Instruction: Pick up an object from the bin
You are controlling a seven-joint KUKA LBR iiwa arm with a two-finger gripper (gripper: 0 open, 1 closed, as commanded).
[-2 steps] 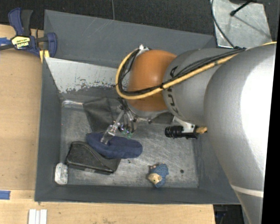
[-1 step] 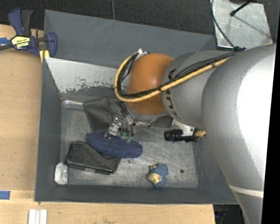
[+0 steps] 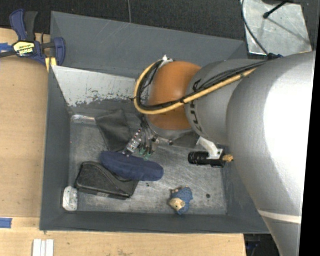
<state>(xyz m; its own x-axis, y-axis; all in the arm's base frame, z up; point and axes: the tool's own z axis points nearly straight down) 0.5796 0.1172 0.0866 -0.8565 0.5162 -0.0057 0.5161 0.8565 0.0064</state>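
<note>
My gripper hangs below the orange wrist cover near the middle of the bin, its tip just above the upper edge of a dark blue soft roll. A grey crumpled cloth lies right behind and to the left of the gripper. Below the blue roll, a black wedge-shaped pouch rests on the bin floor. A black cylinder with a white and brass end lies to the right of the gripper.
A small blue and tan lump sits near the front wall. A clear, pale cap-like piece lies in the front left corner. The arm covers the bin's right and back side.
</note>
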